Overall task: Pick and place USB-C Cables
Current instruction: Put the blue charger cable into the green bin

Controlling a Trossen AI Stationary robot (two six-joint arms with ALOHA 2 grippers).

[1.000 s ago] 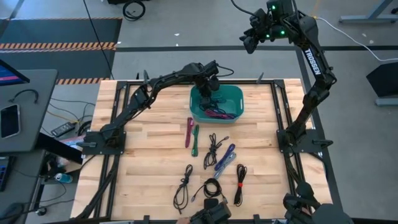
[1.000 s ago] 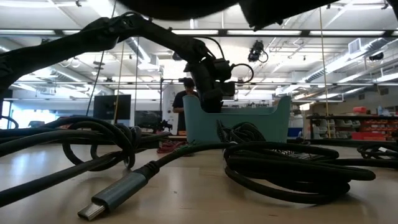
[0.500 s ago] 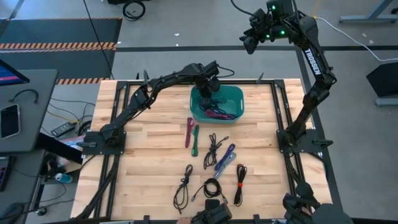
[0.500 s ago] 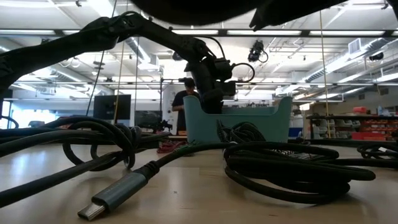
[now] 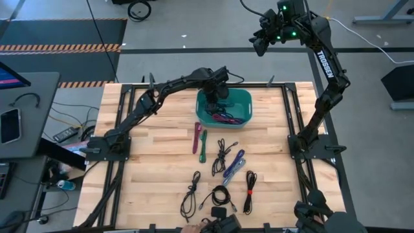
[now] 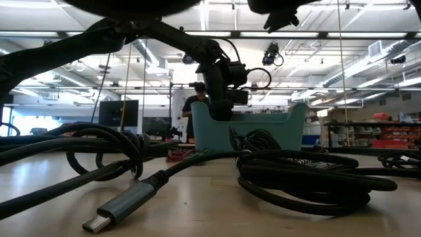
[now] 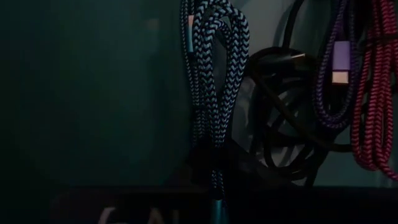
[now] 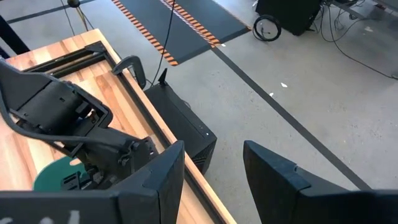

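My left gripper [image 5: 214, 98] reaches down into the teal bin [image 5: 244, 98] at the table's far middle and is shut on a blue braided USB-C cable [image 7: 211, 93]. In the bin beside it lie a black cable [image 7: 280, 124], a purple one [image 7: 333, 74] and a magenta one [image 7: 373, 93]. More cables lie on the table nearer the front: magenta [image 5: 196, 137], green [image 5: 203, 145], black [image 5: 222, 152], blue [image 5: 234, 165] and further black ones [image 5: 190, 192]. My right gripper [image 8: 211, 180] is open, raised high beyond the table's far right corner. My left gripper has the folded blue cable bundle by one end [image 7: 214, 186], pinched between its two fingers; the fingers themselves are lost in the dark. The fingers come from above, slanting steeply down into the bin, and lie along the bundle. The bundle stretches ahead of them, close to the bin's floor.
The bin's walls [image 6: 250, 131] stand around my left gripper. Dark rails [image 5: 288, 116] frame the table top. In the low view black cable coils [image 6: 309, 174] and a USB-C plug [image 6: 122, 207] lie at the near edge. A person [image 6: 197, 99] stands in the room behind the bin.
My left gripper has stayed in the bin and has rolled and tipped a little at the wrist, still shut on the blue cable.
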